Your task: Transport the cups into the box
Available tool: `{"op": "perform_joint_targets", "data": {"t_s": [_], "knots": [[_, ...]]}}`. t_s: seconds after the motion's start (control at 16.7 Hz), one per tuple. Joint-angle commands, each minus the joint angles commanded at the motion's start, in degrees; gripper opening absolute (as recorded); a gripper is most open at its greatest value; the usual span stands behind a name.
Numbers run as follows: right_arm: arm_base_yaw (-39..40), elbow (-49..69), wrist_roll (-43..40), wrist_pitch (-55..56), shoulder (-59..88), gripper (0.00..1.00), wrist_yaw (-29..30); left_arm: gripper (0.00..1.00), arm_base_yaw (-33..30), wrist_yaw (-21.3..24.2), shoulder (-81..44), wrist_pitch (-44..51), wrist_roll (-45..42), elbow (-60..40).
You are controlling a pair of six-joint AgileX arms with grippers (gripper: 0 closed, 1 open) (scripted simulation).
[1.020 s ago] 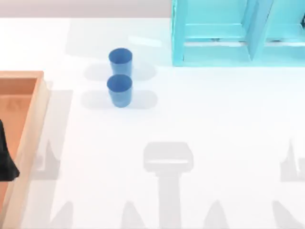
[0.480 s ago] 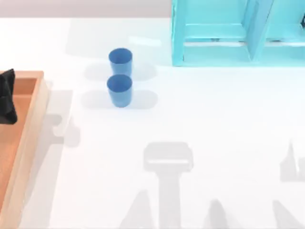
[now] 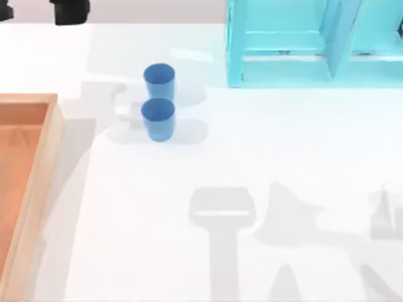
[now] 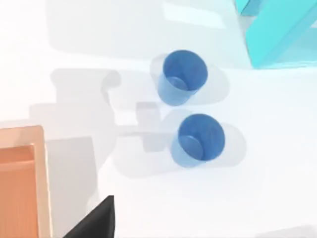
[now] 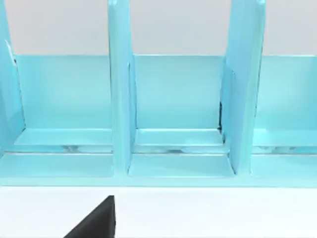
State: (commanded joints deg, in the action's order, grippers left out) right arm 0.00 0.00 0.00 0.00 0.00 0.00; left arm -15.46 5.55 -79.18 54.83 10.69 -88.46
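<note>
My left end effector (image 3: 69, 11), grip state unreadable, hangs beyond two small blue tapered cups (image 3: 158, 118), which stand between it and the turquoise shelf unit (image 3: 315, 44).

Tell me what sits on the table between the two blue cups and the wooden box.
Nothing: in the top view, bare white table with only shadows separates the cups from the box. The left wrist view shows the same.
</note>
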Motion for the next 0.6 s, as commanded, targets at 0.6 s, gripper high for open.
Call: {"op": "perform_joint_targets", "data": {"t_s": [0.6], "knots": [[0.0,0.0,0.0,0.0,0.0,1.0,0.0,1.0,-8.7,-2.4,-48.2,29.5,9.5,-52.0]]}}
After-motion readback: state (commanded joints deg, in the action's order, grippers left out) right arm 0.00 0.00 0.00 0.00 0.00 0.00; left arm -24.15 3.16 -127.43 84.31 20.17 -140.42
